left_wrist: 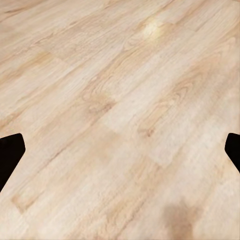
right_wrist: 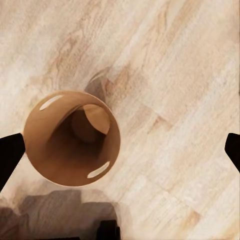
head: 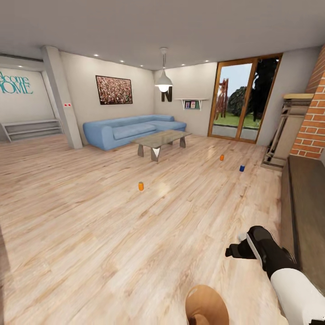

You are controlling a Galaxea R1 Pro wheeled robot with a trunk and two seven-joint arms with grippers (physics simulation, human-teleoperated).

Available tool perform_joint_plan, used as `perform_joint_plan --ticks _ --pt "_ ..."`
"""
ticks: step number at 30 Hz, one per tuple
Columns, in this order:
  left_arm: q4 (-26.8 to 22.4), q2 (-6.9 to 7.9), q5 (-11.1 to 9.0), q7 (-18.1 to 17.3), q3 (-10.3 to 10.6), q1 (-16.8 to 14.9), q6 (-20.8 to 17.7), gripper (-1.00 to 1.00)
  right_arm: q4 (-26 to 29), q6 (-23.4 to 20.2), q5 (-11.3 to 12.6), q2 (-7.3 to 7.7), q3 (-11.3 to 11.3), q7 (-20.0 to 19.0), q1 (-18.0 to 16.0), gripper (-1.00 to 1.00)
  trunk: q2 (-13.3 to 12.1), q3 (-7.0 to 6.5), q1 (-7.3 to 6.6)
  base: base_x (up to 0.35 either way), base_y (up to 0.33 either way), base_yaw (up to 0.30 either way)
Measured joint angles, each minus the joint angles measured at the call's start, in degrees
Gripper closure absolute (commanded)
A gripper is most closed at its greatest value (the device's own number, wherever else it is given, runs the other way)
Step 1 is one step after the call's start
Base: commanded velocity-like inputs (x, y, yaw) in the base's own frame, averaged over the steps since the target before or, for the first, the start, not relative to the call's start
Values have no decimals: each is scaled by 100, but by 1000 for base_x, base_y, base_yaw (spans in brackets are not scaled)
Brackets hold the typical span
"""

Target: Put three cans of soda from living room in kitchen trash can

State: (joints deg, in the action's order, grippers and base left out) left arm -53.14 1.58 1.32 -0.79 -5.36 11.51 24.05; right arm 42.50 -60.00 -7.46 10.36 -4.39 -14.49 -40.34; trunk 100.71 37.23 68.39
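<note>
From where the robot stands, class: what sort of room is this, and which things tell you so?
Most likely a living room: a blue corner sofa, a low coffee table before it, and a brick fireplace beside glass doors.

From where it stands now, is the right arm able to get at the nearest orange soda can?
Probably not. The nearest orange can stands far off across open floor, while the right gripper hangs low near the robot. Nothing blocks the way; the base must roll closer.

Pale glossy wood-plank floor (head: 90, 225); glossy brown-copper interior of trash can (right_wrist: 70, 145).
</note>
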Motion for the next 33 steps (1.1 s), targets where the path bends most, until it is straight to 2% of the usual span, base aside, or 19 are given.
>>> perform_joint_plan --ticks 4,9,33 --pt "-2 4 0 0 0 0 2 -100 2 0 -73 -151 52 5 -4 -100 160 72 88 0 0 0" --pt "-3 5 0 0 0 0 3 -100 3 0 -117 -226 82 7 -45 -100 361 162 198 0 0 0" --pt "-3 15 0 0 0 0 -1 -100 -9 0 -118 -233 90 203 -101 -100 1324 592 725 0 0 0"
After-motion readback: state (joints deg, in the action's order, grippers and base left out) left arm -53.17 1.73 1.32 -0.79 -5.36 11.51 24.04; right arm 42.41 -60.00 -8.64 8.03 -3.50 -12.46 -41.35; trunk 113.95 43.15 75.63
